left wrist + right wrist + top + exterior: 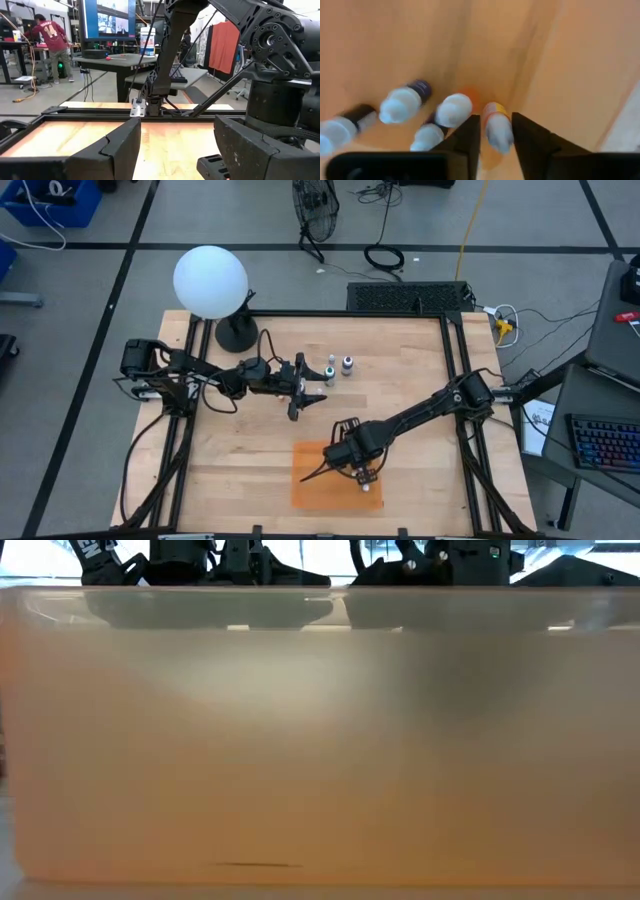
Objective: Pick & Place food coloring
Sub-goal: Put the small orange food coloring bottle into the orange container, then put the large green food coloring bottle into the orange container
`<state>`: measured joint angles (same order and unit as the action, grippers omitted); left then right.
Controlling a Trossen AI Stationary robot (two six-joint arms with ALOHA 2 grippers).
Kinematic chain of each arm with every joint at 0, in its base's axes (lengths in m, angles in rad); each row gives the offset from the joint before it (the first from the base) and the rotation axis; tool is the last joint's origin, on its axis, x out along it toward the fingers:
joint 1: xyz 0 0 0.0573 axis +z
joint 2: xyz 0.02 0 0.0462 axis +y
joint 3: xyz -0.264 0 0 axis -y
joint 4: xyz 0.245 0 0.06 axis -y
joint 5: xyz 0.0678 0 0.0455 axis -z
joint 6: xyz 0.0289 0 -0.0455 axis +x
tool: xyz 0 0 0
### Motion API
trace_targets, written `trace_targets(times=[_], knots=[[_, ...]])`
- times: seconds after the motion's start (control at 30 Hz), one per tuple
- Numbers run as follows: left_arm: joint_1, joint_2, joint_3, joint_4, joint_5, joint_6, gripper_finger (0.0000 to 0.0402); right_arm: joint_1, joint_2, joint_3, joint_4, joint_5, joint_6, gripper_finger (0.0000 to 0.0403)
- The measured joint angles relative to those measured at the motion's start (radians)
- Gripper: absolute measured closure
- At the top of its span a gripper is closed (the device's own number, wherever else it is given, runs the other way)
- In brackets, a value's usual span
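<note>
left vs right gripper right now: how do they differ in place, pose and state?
The left gripper sits over bare wood near the two bottles toward the table's far side; the right gripper is over the orange bin. Left reaches level and open on nothing; right points down, fingers closely flanking a yellow-banded bottle. Both are dark two-finger grippers.

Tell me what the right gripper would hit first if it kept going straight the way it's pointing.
Most likely the small bottle between the right gripper's open fingers, then the floor of the orange bin just beneath it. Depth is hard to judge.
</note>
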<state>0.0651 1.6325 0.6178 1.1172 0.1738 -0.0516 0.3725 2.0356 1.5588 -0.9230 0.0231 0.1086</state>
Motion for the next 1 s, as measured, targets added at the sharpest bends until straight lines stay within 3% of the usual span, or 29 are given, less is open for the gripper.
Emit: trace_targets(times=[0.17,0.5,0.8,1.0], knots=[[0.000,0.000,0.000,0.000,0.000,-0.001,0.0151,0.000,-0.028,-0.001,0.006,0.001,0.027,0.0269],[0.000,0.000,0.000,0.000,0.000,-0.003,0.0151,0.000,-0.126,-0.001,0.006,0.003,0.067,0.0287],[0.000,0.000,0.000,-0.019,0.000,-0.010,0.0151,0.000,-0.353,-0.001,0.004,0.004,0.100,0.0294],[0.000,0.000,0.000,-0.032,0.000,0.004,0.0151,0.009,-0.528,0.000,0.028,0.002,0.242,0.0296]])
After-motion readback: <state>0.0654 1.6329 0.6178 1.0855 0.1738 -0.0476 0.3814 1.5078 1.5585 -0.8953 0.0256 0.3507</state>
